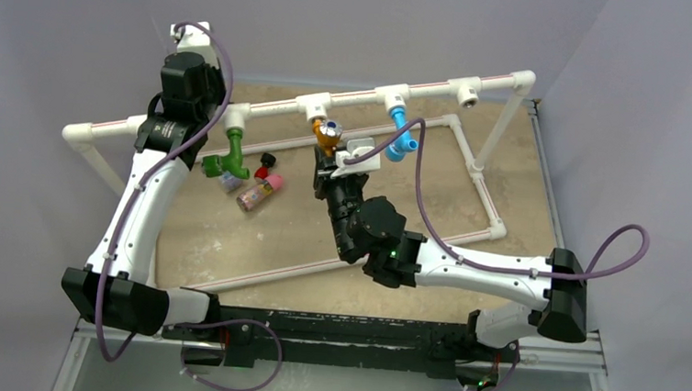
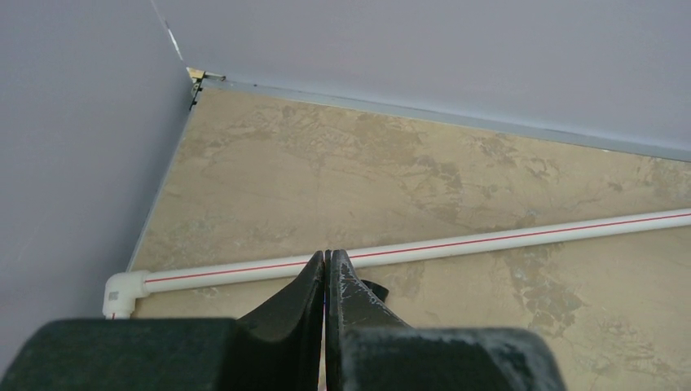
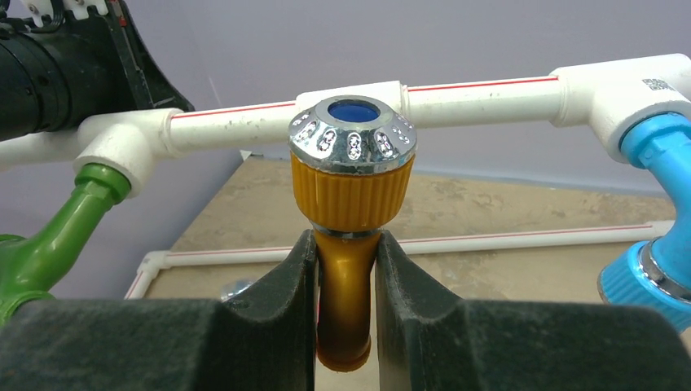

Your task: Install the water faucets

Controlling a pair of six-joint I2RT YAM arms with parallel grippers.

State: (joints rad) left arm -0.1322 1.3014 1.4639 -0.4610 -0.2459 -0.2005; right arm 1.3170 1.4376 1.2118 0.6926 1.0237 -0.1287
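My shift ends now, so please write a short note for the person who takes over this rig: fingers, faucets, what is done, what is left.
Left gripper: fingers shut, holding nothing.
Right gripper: fingers shut on the orange faucet, at the middle socket.
Done: green faucet and blue faucet sit in their sockets.
Left: check that the orange one is seated, then release it. The end socket is open. Small pink and red pieces lie on the table.
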